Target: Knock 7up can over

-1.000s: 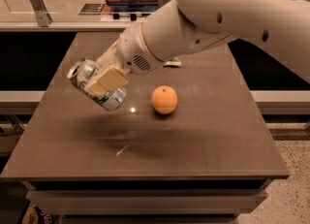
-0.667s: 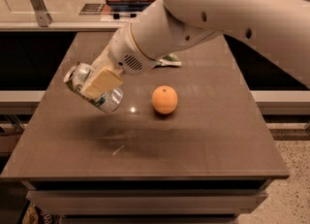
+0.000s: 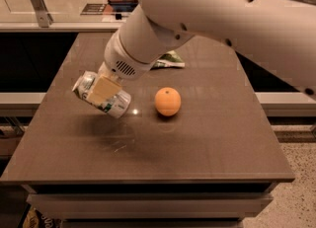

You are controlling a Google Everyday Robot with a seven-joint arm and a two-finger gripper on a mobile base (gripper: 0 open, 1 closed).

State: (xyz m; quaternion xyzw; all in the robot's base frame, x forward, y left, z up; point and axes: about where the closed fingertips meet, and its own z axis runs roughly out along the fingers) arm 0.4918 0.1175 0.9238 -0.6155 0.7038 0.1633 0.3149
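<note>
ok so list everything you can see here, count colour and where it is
7up can: 1, silver with green and white, held tilted over the table's left side
orange: 1, orange, middle of the table, right of the can
snack bag: 1, green, far side of the table, partly behind the arm
table: 1, dark brown, fills most of the view
gripper: 1, tan, shut on the can, left of the orange
arm: 1, white, reaching in from the upper right
</note>
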